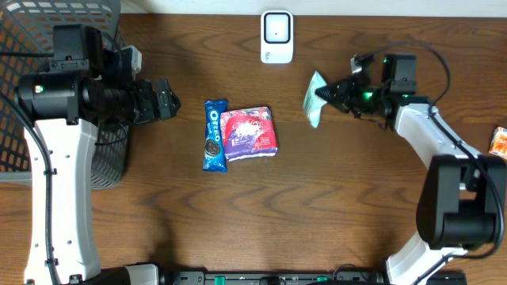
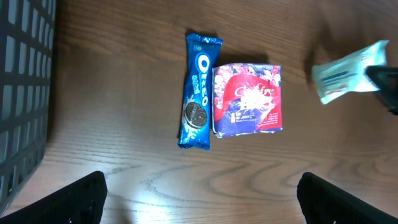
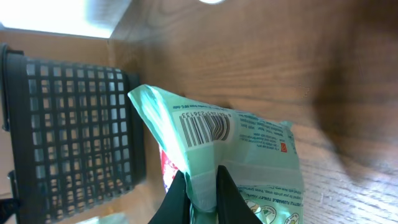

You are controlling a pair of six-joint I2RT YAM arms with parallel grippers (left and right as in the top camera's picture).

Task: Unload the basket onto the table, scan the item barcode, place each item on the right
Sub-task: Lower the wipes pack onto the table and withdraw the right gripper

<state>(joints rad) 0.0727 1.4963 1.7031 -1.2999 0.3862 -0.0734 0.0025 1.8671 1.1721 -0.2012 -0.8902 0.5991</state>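
A dark brown wooden worktop point(image 1: 261, 214) is shown, lit from above. At its far left edge a black mesh basket point(image 1: 17, 36) is placed, partly covered by the left arm.

The left end effector point(image 1: 169, 101) is held just to the right of the basket and is pointed toward the middle of the worktop. Its jaws are spread wide and nothing is held between them. In the left wrist view the two jaw tips are seen at the lower corners of the picture, well apart.

At the centre of the worktop a blue Oreo pack point(image 1: 214, 134) is laid lengthwise. A red and purple packet point(image 1: 250, 133) is laid flat against its right side, touching it.

Further right, at the back edge, a white scanner point(image 1: 276, 36) is placed on the worktop.

To the right of the scanner and nearer the front, a mint-green packet point(image 1: 314, 101) is gripped by the right end effector point(image 1: 326, 93). The jaws are closed narrowly on one edge of the packet. In the right wrist view a barcode point(image 3: 205, 129) is seen printed on the packet face that is turned toward that camera. The packet is kept apart from the scanner. The packet is held up off the worktop.

At the far right edge an orange packet point(image 1: 498, 142) is partly cut off by the picture border.
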